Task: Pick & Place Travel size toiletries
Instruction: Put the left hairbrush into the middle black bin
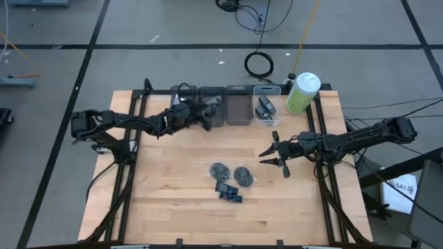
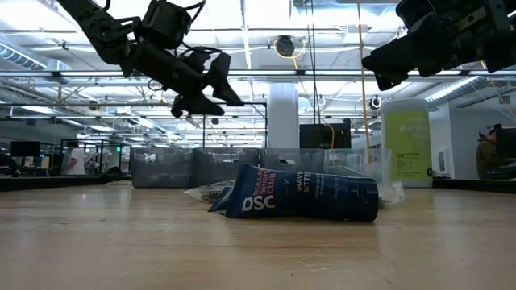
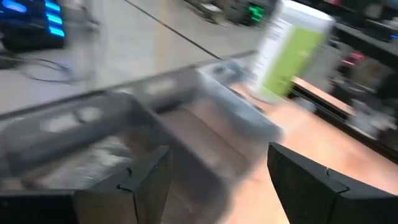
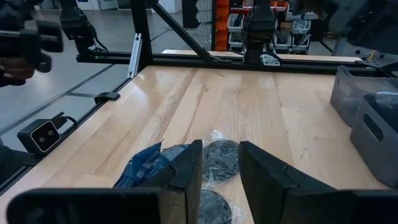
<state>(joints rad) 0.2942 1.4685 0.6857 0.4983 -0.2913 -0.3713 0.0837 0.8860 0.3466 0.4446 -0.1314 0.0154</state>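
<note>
- My left gripper [image 1: 206, 119] hovers over the row of grey bins [image 1: 211, 105] at the table's far edge, fingers parted.
- My right gripper [image 1: 275, 156] hangs above bare wood, fingers spread, nothing between them.
- Two dark round discs [image 1: 231, 172] lie mid-table, with small blue packets [image 1: 228, 191] just beside them.
- The clear bin [image 1: 266, 111] holds dark pieces.
- The green bottle [image 1: 302, 93] stands next to it.

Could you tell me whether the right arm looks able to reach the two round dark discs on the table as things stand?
Probably yes: the right end effector hangs open, beside the discs, with only bare table between them.
</note>
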